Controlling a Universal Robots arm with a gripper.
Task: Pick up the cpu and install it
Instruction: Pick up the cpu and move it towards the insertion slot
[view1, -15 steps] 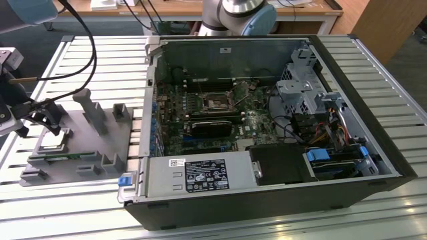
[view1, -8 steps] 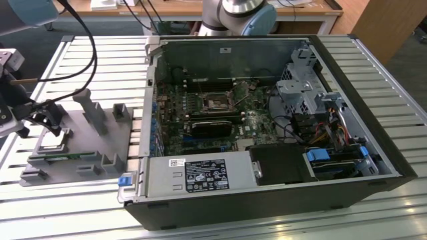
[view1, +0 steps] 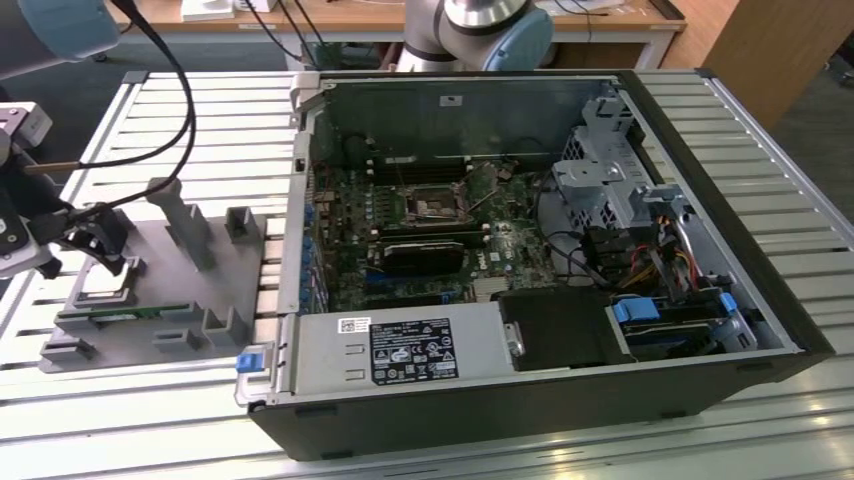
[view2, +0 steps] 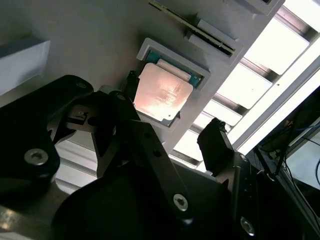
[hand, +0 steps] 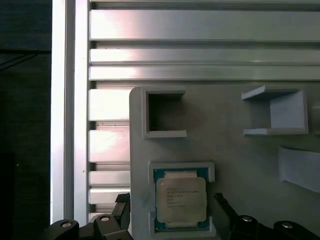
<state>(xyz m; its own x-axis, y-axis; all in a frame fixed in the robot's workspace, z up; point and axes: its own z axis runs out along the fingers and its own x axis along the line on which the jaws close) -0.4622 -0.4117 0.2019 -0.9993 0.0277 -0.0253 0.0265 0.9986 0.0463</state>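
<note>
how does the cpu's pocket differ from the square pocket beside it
The cpu pocket holds the cpu, lying flat; the square pocket is empty and dark. The open claw straddles the cpu pocket, while the square pocket sits clear of it. Both are raised frames on the grey tray.

The gripper (view1: 96, 262) is built of black, angular linkage plates. Round silver screws (view2: 36, 156) are set into the gripper's pivots, and its fingers (hand: 222, 207) are shaped as short black blocks, as is seen in both wrist views. Thin black cables (view1: 180, 110) are strung above the gripper. A white housing (view1: 20, 125) is mounted just above the gripper. Well apart from the gripper, silver-grey cylindrical arm joints (view1: 474, 20) are fitted with pale blue caps (view1: 67, 25).
</note>
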